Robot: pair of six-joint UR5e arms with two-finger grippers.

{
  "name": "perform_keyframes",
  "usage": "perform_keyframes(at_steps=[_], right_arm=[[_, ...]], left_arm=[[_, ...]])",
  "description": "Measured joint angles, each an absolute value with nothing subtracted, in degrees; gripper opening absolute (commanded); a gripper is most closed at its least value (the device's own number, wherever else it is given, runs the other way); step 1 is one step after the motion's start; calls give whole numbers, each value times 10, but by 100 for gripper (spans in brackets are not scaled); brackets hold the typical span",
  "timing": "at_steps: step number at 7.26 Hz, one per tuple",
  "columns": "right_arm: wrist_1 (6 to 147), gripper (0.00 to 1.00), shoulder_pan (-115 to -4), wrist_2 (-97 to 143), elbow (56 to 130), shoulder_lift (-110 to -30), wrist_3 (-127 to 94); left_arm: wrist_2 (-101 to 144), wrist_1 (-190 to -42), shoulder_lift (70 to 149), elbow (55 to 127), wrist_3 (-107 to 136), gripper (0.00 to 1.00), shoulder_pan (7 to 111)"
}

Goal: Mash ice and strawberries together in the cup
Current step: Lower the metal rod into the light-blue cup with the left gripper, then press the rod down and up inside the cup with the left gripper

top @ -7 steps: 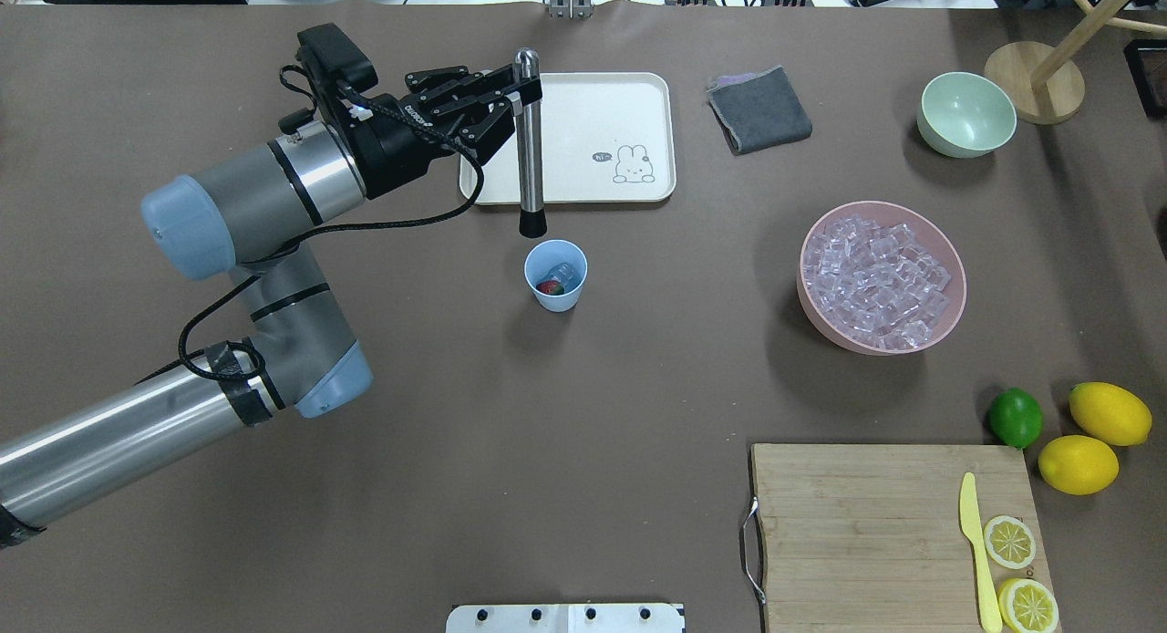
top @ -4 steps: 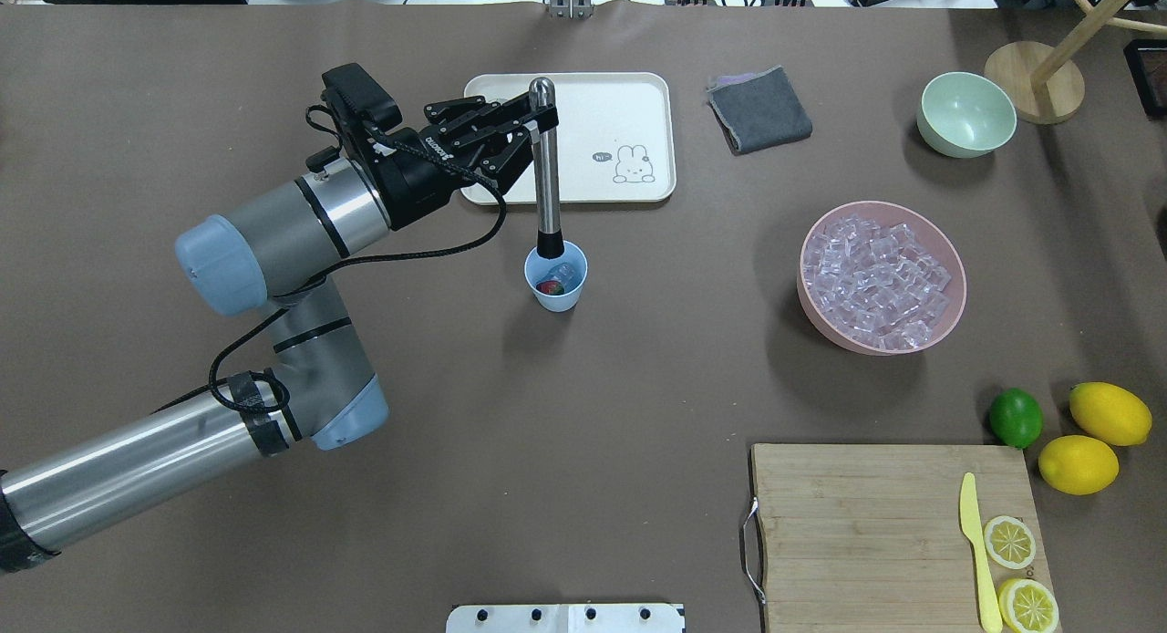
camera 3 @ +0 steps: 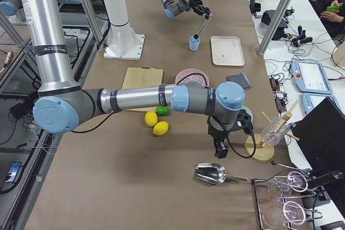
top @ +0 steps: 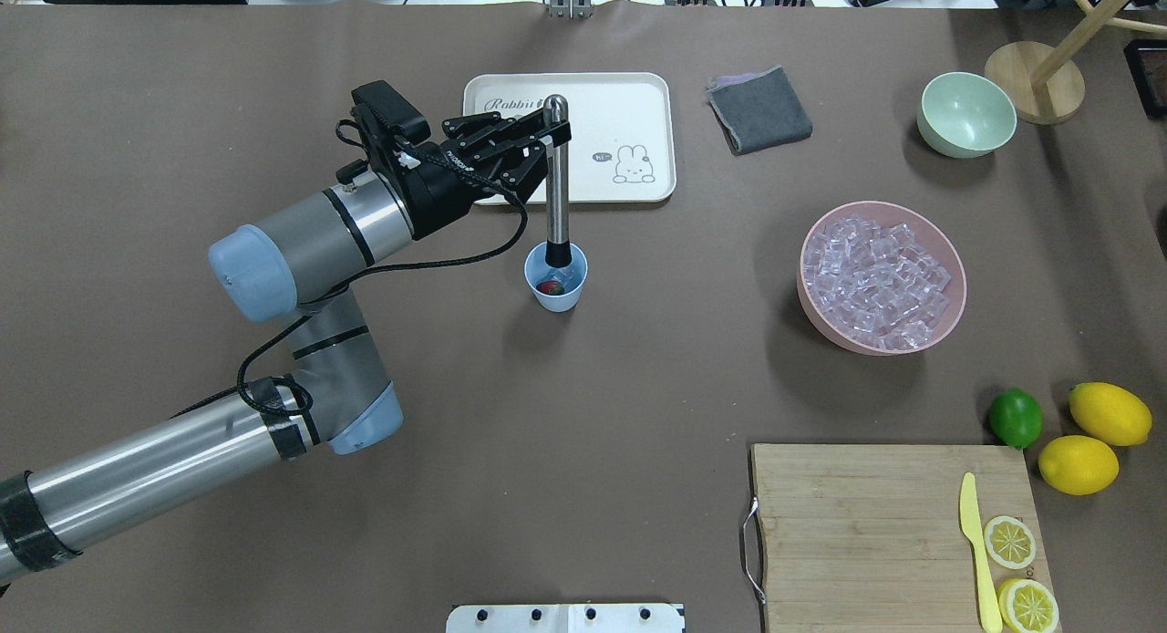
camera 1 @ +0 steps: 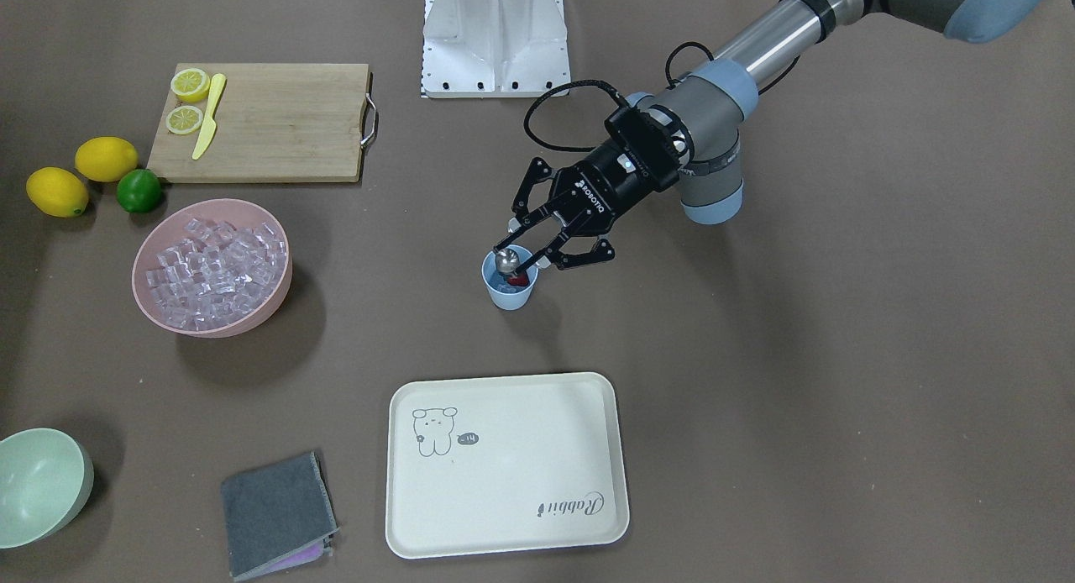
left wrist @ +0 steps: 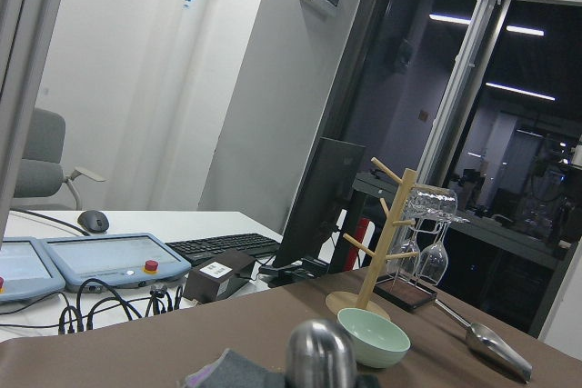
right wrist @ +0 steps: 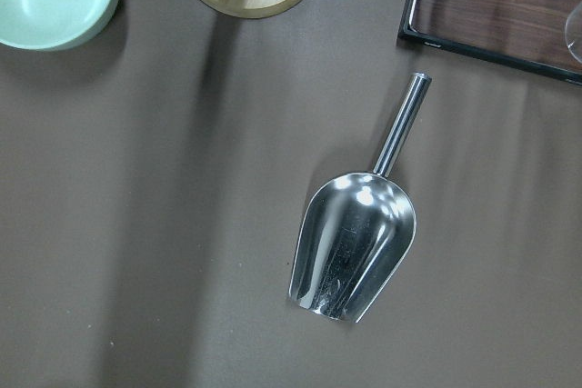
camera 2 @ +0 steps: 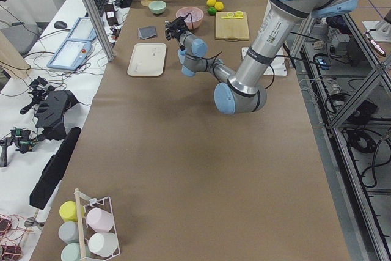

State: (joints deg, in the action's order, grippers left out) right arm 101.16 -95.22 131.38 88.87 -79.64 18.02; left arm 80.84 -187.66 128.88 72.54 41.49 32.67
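Observation:
The light blue cup (top: 556,297) stands mid-table, in front of the white tray. A red strawberry (top: 548,288) lies inside it; it also shows in the front view (camera 1: 521,278). Ice in the cup is mostly hidden under the tool. More ice (top: 877,277) fills the pink bowl (top: 953,309). My left gripper (top: 552,129) is shut on the top of an upright steel muddler (top: 557,186), whose black tip sits inside the cup's mouth. My right gripper (camera 3: 220,146) shows only far off in the exterior right view, above a metal scoop (right wrist: 355,243); it is open.
A white tray (top: 629,113) lies just behind the cup. A grey cloth (top: 759,108) and a pale green bowl (top: 966,113) sit at the back right. A cutting board (top: 875,524) with a yellow knife, a lime (top: 1015,417) and lemons (top: 1110,412) are at the front right.
My left arm has moved right and lowered the muddler. Its black tip went from behind the cup's rim to inside the cup.

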Motion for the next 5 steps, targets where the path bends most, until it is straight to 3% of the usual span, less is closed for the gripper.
perform_keyframes(at_steps=[5], right_arm=[[1012, 99, -960, 1313, 891, -797, 180]], left_arm=[[796, -1880, 1277, 713, 415, 20, 294]])
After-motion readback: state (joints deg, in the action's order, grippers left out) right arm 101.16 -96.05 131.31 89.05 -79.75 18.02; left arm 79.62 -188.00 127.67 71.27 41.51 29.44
